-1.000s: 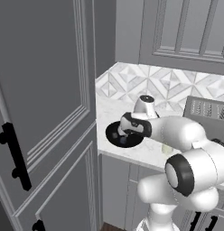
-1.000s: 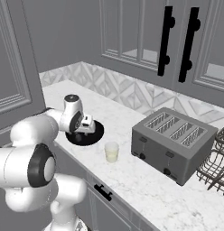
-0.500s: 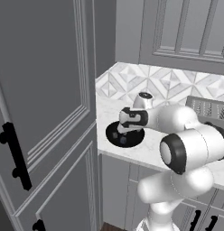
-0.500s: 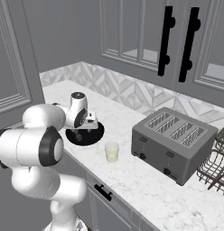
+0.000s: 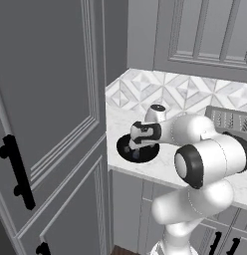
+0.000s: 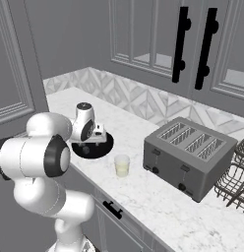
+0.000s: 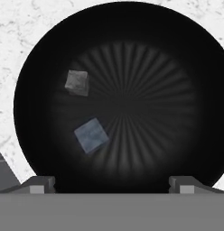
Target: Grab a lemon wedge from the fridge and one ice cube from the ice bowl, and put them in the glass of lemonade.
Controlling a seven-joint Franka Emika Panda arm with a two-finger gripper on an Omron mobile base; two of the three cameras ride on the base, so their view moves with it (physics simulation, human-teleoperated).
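Note:
The black ice bowl (image 5: 121, 149) (image 6: 107, 143) (image 7: 177, 67) sits on the white marble counter near its left end. Two ice cubes lie in it, a grey one (image 7: 77, 83) and a bluish one (image 7: 91, 135). My gripper (image 5: 135, 148) (image 6: 86, 144) (image 7: 112, 185) hangs just above the bowl, pointing down into it, open and holding nothing. The bluish cube lies closest to my fingertips (image 7: 41, 184). The glass of lemonade (image 6: 122, 166) stands on the counter right of the bowl. The fridge and the lemon wedge are out of view.
A grey toaster (image 6: 190, 156) (image 5: 229, 119) stands right of the glass, with a wire dish rack (image 6: 234, 179) beyond it. A tall panelled cabinet with black handles (image 5: 18, 172) rises left of the counter. Wall cabinets (image 6: 193, 44) hang above.
The hand has turned to point straight down and has sunk a little closer over the bowl, while the elbow swung round. The jaws have stayed open.

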